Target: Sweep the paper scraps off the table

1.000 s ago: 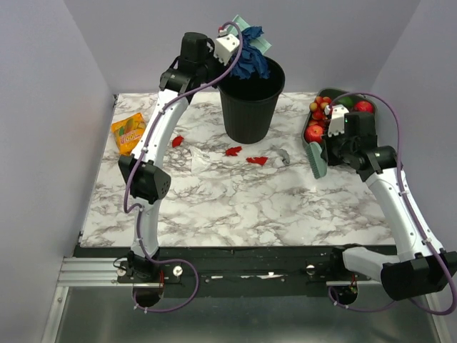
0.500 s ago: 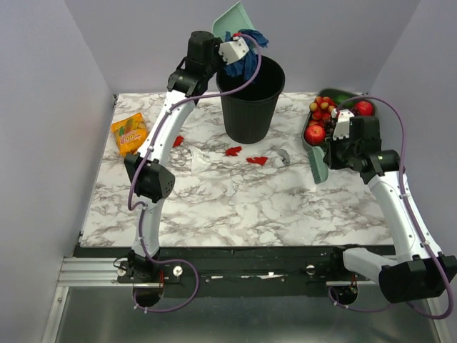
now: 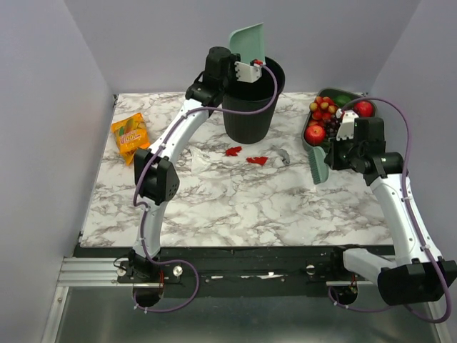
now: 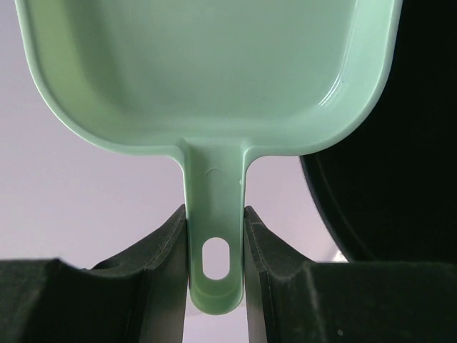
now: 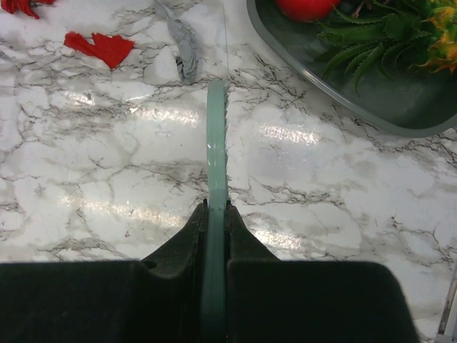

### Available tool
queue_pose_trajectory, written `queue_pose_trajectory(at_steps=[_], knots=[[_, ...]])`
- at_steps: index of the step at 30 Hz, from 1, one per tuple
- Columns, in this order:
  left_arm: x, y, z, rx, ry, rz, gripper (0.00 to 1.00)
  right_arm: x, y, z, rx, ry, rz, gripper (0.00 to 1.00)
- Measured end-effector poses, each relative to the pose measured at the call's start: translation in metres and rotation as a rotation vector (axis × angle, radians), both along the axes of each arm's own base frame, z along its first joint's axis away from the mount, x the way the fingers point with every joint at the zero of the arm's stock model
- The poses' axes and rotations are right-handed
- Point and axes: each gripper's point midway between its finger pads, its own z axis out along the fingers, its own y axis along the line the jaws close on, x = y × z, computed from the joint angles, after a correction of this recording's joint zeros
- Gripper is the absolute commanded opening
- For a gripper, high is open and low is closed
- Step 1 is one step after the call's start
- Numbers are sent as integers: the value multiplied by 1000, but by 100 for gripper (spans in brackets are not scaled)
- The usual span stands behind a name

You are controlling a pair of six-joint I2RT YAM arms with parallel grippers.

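Pinching pale green plastic dustpan [image 4: 207,71] in my left gripper [image 4: 216,223] over black round bin [image 3: 248,118], my right gripper [image 5: 216,211] clamped on thin teal brush [image 5: 216,136], red paper scraps [image 3: 233,151] just near side of bin

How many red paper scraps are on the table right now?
2 paper scraps: one in front of the black bin, the other to its right, nearer the arms. The left arm may hide more.

Two red paper scraps [image 3: 233,151] visible on one bench [image 3: 235,207]. One black bin [image 3: 248,114], one mint dustpan [image 3: 248,44], one teal brush [image 3: 318,168], one orange snack packet [image 3: 129,132], one grey crumpled scrap [image 3: 283,156]. One fruit tray [image 5: 385,100] — two large red fruits [image 3: 314,133] in it, plus cluster of small red and yellow fruits [image 3: 323,106], too tight to count.
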Motion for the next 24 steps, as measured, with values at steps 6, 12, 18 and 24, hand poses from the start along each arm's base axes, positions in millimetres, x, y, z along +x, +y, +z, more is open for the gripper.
queue_pose_trajectory(at_steps=[6, 12, 18, 24], knots=[[-4, 2, 44, -52, -104, 29, 0, -1, 6, 0, 4, -2, 60, 1], [-51, 31, 108, -269, -139, 81, 0, 24, 15, 10, -73, -33, 188, 1], [-153, 120, 112, -553, 23, 180, 0, 61, 45, 21, -265, -160, 458, 1], [-235, 158, -12, -634, 382, 302, 0, 95, 78, 11, -465, -281, 686, 1]])
